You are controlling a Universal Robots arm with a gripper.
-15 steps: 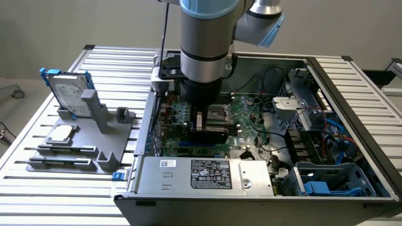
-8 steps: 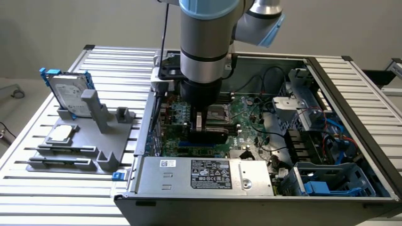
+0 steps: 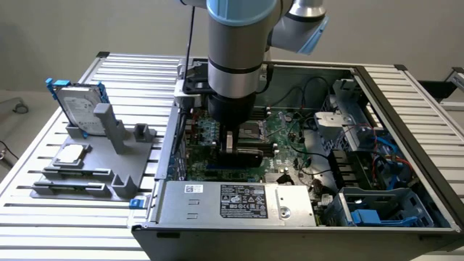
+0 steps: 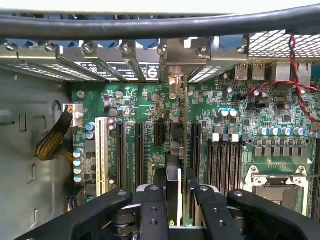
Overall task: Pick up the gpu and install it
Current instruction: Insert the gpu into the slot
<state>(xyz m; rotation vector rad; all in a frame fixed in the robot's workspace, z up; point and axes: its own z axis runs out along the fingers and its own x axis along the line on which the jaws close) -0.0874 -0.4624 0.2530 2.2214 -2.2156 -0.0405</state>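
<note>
gpu (image 3: 243,157) hangs upright inside the open computer case (image 3: 406,125), low over the motherboard (image 3: 286,130), with its black cover facing the front of the case. The gripper (image 3: 233,145) is clamped on its top edge.

On the exterior view's left, on the slatted metal table (image 3: 43,217), a gray rack (image 3: 108,179) holds a hard drive (image 3: 76,109) in a blue frame standing on edge, and a small square silver chip (image 3: 70,155) lying flat in front of it. The arm (image 3: 239,49) comes straight down into the case beside the rack. A power supply (image 3: 232,201) with a white label lies along the case's front edge. Further right, a blue plastic tray (image 3: 381,209) sits in the front corner.

In the wrist view, the gpu (image 4: 174,150) is seen edge-on, pinched between the two black fingers (image 4: 152,210) of the gripper (image 4: 176,220). It runs among the long black slots (image 4: 138,155) toward the metal brackets at the case wall. Whether its lower edge sits in a slot cannot be told.
</note>
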